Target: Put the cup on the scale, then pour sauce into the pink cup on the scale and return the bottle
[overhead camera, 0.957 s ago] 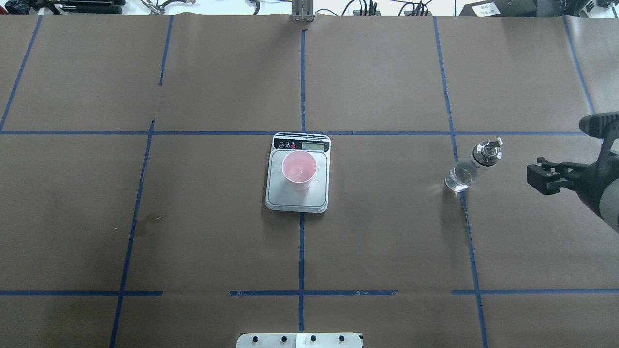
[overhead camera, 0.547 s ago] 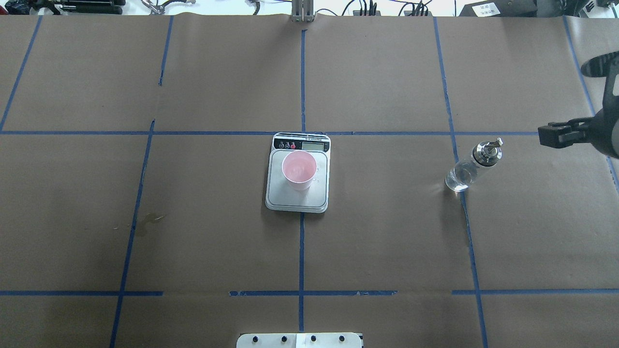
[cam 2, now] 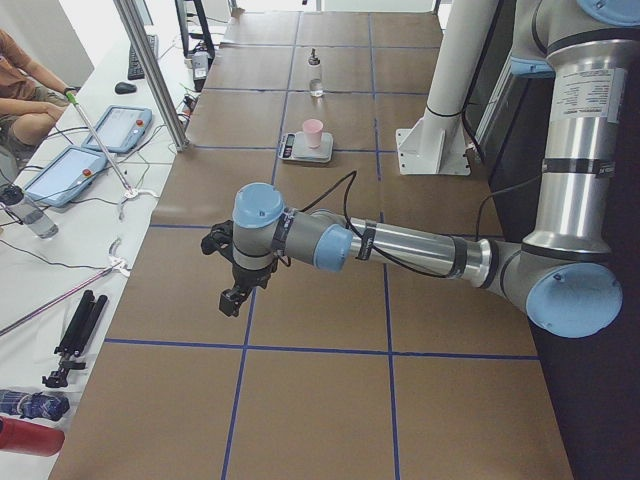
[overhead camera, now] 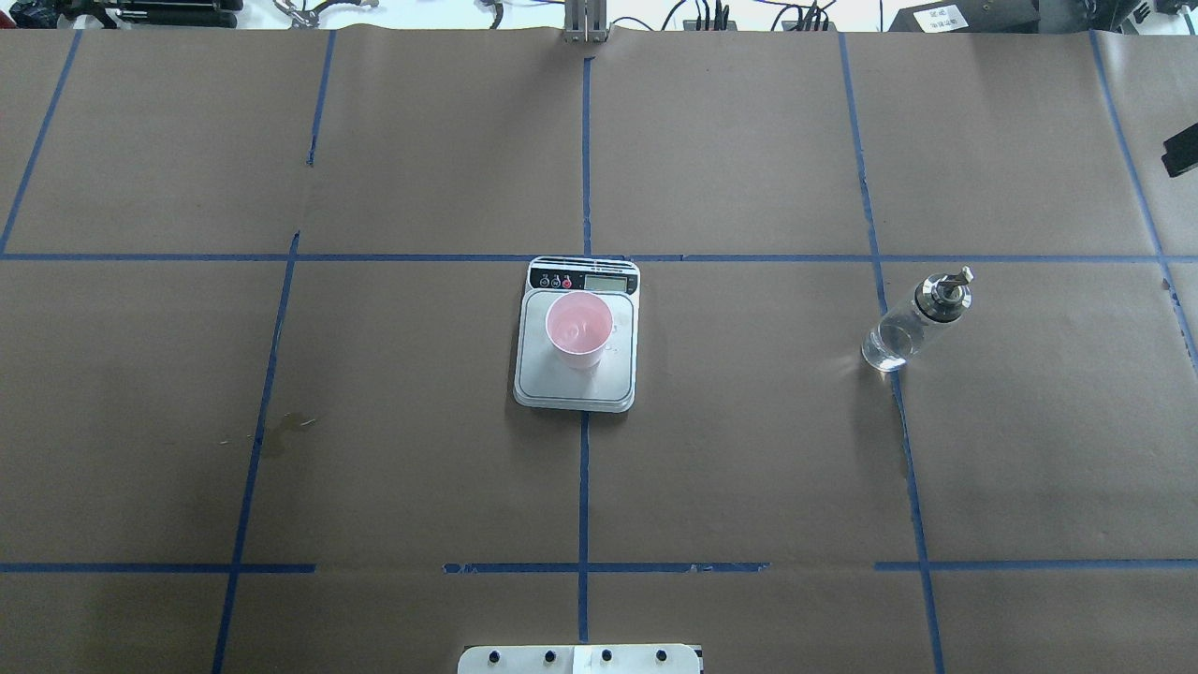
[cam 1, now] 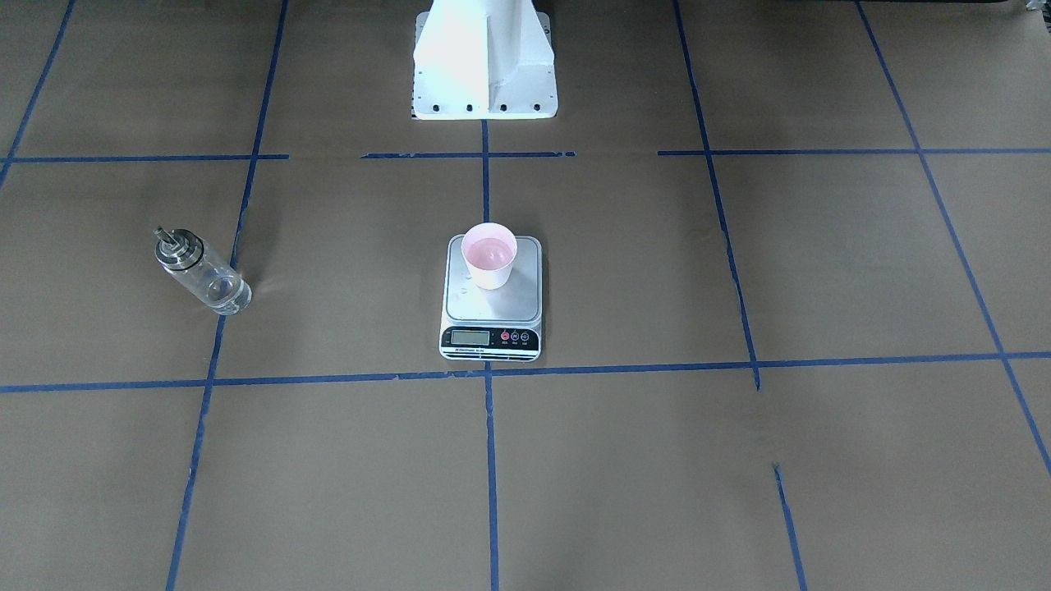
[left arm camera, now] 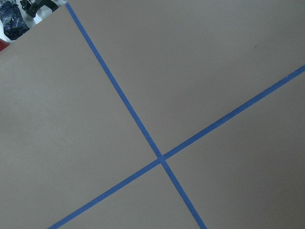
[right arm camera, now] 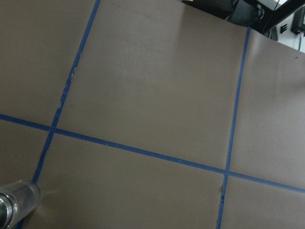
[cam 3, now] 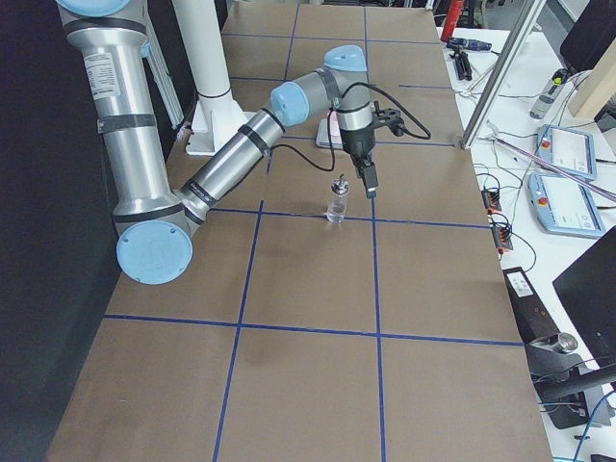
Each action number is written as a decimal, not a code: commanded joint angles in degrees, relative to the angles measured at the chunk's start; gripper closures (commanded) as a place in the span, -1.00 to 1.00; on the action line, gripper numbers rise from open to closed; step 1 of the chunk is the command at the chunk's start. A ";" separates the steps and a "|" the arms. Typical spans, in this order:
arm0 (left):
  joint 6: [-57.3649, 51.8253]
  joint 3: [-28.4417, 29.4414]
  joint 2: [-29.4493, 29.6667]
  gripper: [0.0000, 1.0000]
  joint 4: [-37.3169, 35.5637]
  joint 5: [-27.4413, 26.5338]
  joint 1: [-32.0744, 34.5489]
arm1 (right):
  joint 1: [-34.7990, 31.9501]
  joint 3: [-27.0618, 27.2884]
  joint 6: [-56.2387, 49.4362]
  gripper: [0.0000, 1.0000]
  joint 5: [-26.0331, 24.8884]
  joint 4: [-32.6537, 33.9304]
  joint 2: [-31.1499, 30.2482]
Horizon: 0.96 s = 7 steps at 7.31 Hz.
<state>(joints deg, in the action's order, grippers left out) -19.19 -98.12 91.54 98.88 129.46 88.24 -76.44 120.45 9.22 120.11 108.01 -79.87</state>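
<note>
In the left side view, the left gripper point(cam 2: 232, 298) is seen nearest, at centre left over bare table; its jaw state cannot be told. Beyond, the cup point(cam 2: 313, 131) stands upright on the scale point(cam 2: 293, 150). Farthest, the bottle point(cam 2: 316, 80) stands upright. The right gripper point(cam 3: 369, 183) is out of this view, well away from the bottle; its jaw state cannot be told.

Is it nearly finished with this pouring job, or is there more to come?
Looks finished. The cup sits on the scale and seems to hold liquid; the bottle stands upright on the table, apart from the scale. Nothing is in hand: the right gripper hangs clear of the bottle. Nothing seems left.
</note>
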 commanded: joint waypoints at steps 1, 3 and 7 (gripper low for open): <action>-0.06 0.13 -0.22 -1.00 0.00 0.09 0.00 | -11.06 -11.95 -19.42 -1.00 13.20 -1.49 -0.37; -0.06 1.09 -0.57 -1.00 0.00 0.00 -0.09 | -12.33 -11.99 -23.19 -1.00 13.40 -2.18 -6.23; -0.50 6.26 -5.05 -1.00 -0.26 0.09 -0.09 | -11.36 -16.96 -21.53 -1.00 9.53 -2.62 -10.75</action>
<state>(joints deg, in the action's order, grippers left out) -19.68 -94.11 87.28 98.86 129.44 88.17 -88.05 106.50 -13.08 129.97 105.77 -90.37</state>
